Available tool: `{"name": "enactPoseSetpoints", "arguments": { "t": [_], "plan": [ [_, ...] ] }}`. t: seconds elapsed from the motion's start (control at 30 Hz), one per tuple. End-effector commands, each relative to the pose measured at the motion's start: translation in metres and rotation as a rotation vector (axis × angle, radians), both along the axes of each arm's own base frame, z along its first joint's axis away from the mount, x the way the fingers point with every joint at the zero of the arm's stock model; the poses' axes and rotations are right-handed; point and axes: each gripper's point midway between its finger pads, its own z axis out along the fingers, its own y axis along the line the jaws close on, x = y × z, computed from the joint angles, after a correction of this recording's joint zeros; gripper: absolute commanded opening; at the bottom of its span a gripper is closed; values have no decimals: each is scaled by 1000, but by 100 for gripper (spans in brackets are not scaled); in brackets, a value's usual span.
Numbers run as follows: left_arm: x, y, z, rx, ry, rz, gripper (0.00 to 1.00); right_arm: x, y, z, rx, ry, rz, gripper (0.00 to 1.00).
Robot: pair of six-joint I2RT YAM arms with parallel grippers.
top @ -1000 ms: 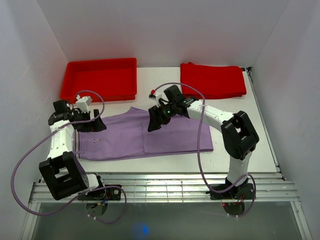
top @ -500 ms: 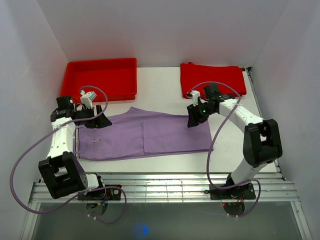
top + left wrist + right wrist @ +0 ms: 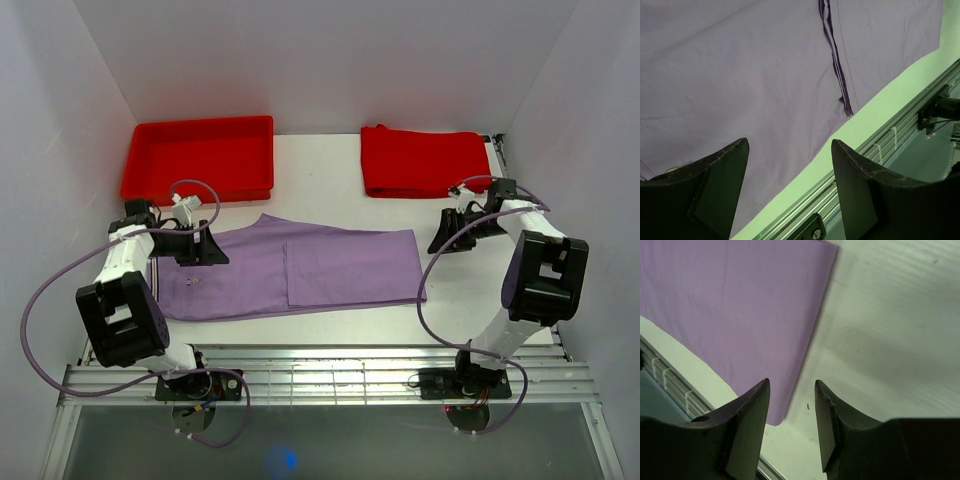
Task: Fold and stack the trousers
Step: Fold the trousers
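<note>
The red tray (image 3: 200, 158) sits at the far left corner of the table (image 3: 480, 290), its near rim just beyond the left arm (image 3: 130, 250). That arm's left jaws hang spread over the left end of the trousers (image 3: 300, 268), with nothing between them. The wrist view shows lilac cloth below and a dark striped seam (image 3: 835, 60) running to the near hem. The trousers lie flat across the middle of the table. One layer's edge crosses them midway, and their near edge runs close to the front rail (image 3: 350, 375). A folded red cloth (image 3: 425, 160) lies at the far right. The right arm (image 3: 520, 215) holds the right jaws partly spread and empty over bare table. They are just off the trousers' right edge (image 3: 810, 355), with open table behind them.
</note>
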Motion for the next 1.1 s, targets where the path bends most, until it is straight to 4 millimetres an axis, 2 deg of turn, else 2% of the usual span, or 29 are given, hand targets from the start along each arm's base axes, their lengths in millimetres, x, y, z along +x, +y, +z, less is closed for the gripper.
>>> {"name": "enactPoseSetpoints", "arguments": {
  "t": [0.0, 0.23, 0.5, 0.57, 0.6, 0.67, 0.7, 0.77, 0.8, 0.87, 0.93, 1.03, 1.07],
  "plan": [
    [2, -8, 12, -61, -20, -35, 77, -22, 19, -19, 118, 103, 24, 48],
    [2, -6, 12, -44, -23, -31, 78, -28, 26, -56, 164, 181, -19, 49],
    [5, -4, 14, -35, -24, -20, 80, -45, 42, -76, 180, 225, 10, 54],
    [7, -3, 15, -35, -25, -16, 80, -49, 45, -78, 194, 240, 9, 52],
    [7, -3, 16, -30, -26, -14, 80, -49, 45, -80, 196, 244, 8, 44],
    [9, 0, 17, -19, -29, -7, 80, -46, 44, -78, 192, 238, 5, 31],
    [9, 0, 17, -13, -31, -6, 80, -44, 43, -73, 187, 218, 2, 19],
    [11, 4, 15, 3, -21, 19, 81, -41, 38, -66, 174, 196, -5, 8],
    [11, 7, 14, 10, -15, 35, 82, -38, 34, -58, 170, 173, -16, 8],
    [11, 16, 14, 26, -9, 77, 92, -39, 28, -48, 167, 165, -23, 8],
    [10, 25, 15, 43, -18, 108, 98, -32, 13, -32, 147, 114, -56, 8],
    [4, 37, 14, 68, -16, 129, 98, -28, -21, -13, 81, 64, -113, 8],
    [3, 41, 13, 76, -14, 134, 98, -34, -38, -11, 57, 69, -130, 8]
  ]
}}
